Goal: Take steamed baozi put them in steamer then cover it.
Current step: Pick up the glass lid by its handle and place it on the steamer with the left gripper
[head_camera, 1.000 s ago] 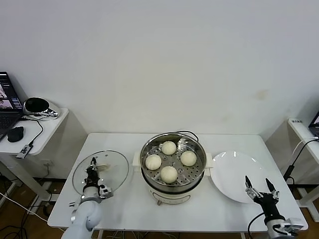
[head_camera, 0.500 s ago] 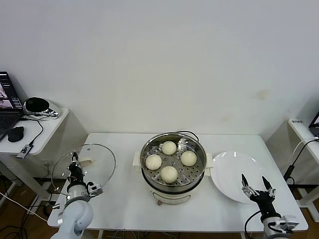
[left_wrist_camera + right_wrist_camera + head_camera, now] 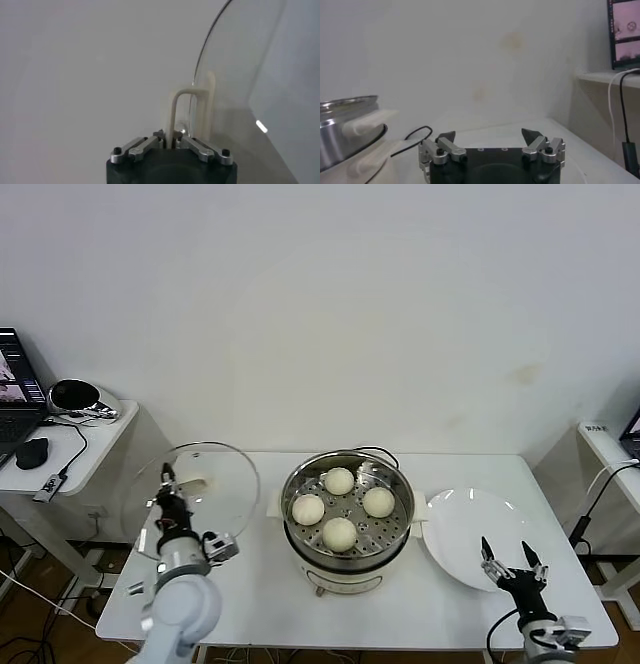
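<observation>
Cover (image 3: 192,489) — raised off white table (image 3: 260,594), L tool (image 3: 168,484) gripping.

Baozi (image 3: 339,533) cream-white; steamer (image 3: 346,519) shiny steel, perforated tray; cover (image 3: 200,494) clear glass, cream handle; plate (image 3: 468,536) white.

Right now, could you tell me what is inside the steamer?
Four steamed baozi sit on the perforated tray inside the steamer, uncovered. Whatever lies beneath that tray is hidden.

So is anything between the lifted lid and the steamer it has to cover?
Nothing visible: the left hand holds the glass lid raised beside the steamer, with only bare table between them.
</observation>
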